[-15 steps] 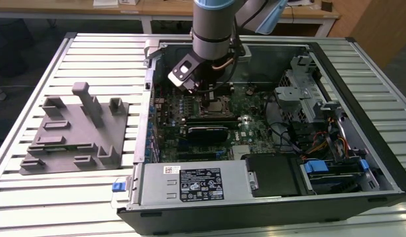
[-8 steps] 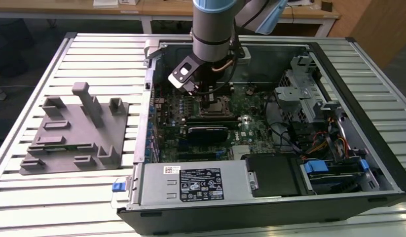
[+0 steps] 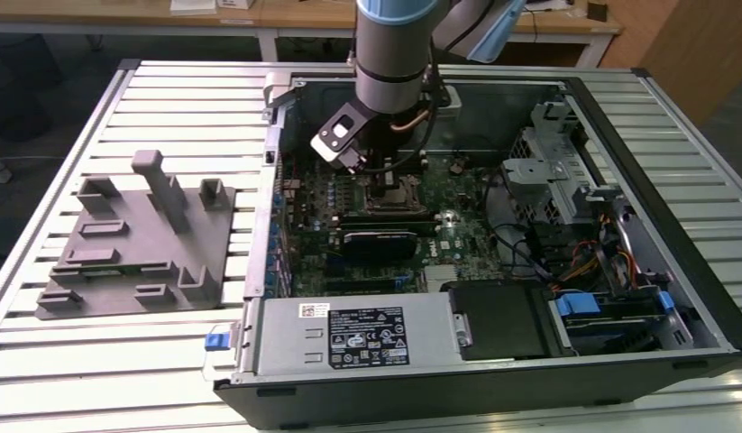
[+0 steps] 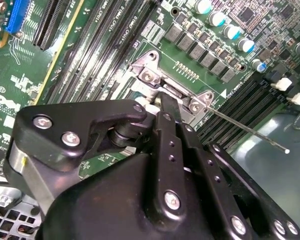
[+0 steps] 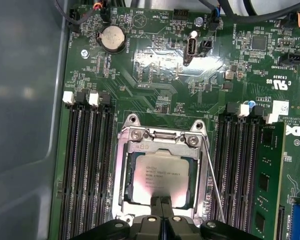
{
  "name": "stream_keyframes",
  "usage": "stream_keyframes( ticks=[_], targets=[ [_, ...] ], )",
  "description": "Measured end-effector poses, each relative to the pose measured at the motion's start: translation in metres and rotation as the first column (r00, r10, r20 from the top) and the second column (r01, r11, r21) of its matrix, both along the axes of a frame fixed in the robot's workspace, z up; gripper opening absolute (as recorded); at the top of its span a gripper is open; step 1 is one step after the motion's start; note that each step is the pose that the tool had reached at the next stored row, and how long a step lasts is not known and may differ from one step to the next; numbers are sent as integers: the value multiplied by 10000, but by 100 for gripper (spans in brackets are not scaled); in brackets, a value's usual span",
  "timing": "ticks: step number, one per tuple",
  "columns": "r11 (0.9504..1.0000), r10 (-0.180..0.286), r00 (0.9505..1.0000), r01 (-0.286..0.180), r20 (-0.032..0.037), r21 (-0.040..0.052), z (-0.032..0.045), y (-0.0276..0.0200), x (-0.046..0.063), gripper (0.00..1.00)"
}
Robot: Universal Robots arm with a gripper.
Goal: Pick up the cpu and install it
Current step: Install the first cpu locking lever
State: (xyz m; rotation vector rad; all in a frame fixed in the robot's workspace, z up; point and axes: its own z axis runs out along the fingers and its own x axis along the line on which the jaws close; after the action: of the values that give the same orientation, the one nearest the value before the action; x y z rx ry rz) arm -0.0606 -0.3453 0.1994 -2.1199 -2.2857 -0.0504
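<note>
In the first wrist view the cpu (image 5: 157,176), a flat square chip with a pale silver top, lies flat inside the metal socket frame (image 5: 126,170) on the green motherboard. My gripper (image 5: 162,204) is shut. Its two black fingertips are pressed together and overlap the chip's near edge, with nothing visible between them. The second wrist view shows the gripper (image 4: 161,100) from behind, its black linkage reaching down to the socket hinge (image 4: 149,75) and hiding the chip. In the exterior view the gripper (image 3: 380,171) hangs low inside the open computer case, right over the socket (image 3: 398,191).
A thin socket lever rod (image 5: 213,185) slants up beside the frame. Black memory slots (image 5: 87,165) flank the socket on both sides. The case walls (image 3: 659,180), drive bays and power supply (image 3: 352,334) surround the board. A grey fixture plate (image 3: 142,248) with upright posts sits on the table at the exterior view's left.
</note>
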Motion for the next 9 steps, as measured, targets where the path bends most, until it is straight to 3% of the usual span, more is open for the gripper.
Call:
stream_keyframes(
  ticks=[9],
  targets=[
    [10000,-1,10000,1,-1,1,124,0,2,11]
  ],
)
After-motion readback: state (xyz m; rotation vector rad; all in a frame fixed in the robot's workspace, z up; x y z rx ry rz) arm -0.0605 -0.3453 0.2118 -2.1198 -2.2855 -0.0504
